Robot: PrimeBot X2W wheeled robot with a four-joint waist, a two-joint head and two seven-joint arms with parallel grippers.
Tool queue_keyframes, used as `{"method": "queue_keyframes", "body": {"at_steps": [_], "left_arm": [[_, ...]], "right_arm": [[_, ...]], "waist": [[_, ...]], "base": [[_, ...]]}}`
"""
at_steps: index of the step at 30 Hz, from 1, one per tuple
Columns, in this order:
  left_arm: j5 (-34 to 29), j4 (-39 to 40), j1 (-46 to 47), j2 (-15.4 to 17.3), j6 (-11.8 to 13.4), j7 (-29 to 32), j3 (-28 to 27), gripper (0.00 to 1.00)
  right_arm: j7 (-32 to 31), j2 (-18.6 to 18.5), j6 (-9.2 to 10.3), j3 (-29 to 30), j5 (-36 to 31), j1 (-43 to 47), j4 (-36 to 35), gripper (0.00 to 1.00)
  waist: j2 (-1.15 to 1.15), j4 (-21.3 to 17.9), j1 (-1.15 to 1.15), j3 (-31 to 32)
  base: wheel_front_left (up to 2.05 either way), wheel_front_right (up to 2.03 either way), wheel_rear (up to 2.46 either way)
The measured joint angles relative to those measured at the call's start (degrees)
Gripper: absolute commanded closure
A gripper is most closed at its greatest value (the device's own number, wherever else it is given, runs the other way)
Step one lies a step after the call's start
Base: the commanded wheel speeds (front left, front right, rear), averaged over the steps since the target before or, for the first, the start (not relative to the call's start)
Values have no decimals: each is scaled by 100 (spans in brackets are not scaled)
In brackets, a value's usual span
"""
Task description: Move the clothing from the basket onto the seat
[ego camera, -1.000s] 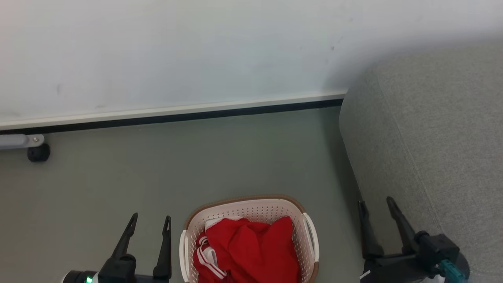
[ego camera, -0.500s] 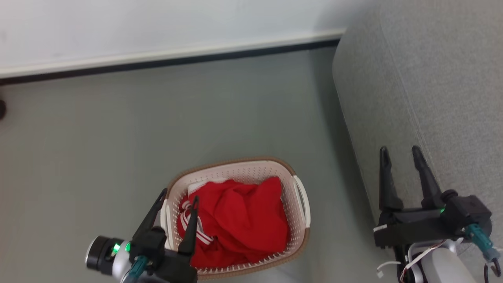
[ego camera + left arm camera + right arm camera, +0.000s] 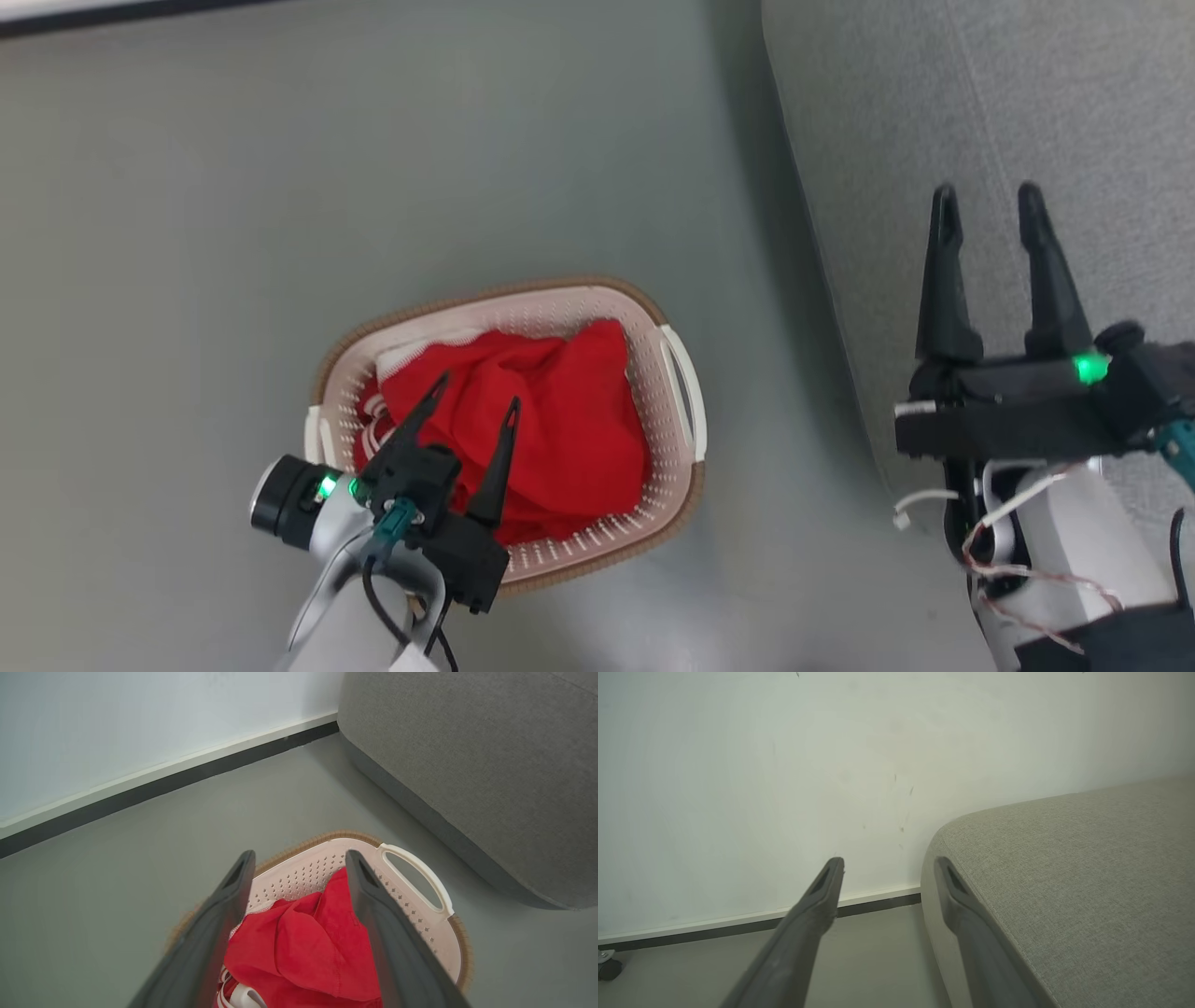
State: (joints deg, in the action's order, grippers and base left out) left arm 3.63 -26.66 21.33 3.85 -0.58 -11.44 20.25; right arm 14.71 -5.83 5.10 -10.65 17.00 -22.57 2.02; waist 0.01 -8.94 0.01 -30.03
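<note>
Bringing the left gripper (image 3: 475, 392) in over the cream-white perforated plastic laundry basket (image 3: 597, 546) with the brown woven-look rim, away from the bare grey floor (image 3: 187, 187) where it was hanging a second ago; keeping its jaws spread wide and empty. Finding the clothing (image 3: 569, 411), bright red soft fabric with white striped trim, heaped inside the basket directly beneath and between those jaws, apparently not yet touched. Reading the shift of the head view as the camera tipping downward, not as the basket sliding. Further right, holding the right gripper (image 3: 988, 191) with jaws likewise released and gripping nothing, poised over the edge of the seat (image 3: 1027, 93), a large grey fabric-upholstered sofa lying ahead of and below the right-hand jaw. Judging the reach as nearly done, and expecting to be lowering and pinching a fold next, with nothing yet moved to the seat.
</note>
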Motion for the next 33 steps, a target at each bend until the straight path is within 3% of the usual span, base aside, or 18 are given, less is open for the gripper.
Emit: {"method": "queue_keyframes", "body": {"at_steps": [8,25,33], "left_arm": [[-74,-478,582,-18,-45,83,92,0],[-305,-1333,1717,21,-44,121,112,0],[-343,-1747,2117,35,120,69,10,0]], "right_arm": [[1,62,-37,0,-1,-701,-225,0],[1,148,-108,27,-43,-1244,-322,0],[1,183,-115,45,-45,-1320,-212,0]], "waist": [[0,-178,0,-690],[0,-463,0,-1983],[0,-641,-1,-2296]], "base": [[0,0,0],[0,0,0],[0,0,0]]}}
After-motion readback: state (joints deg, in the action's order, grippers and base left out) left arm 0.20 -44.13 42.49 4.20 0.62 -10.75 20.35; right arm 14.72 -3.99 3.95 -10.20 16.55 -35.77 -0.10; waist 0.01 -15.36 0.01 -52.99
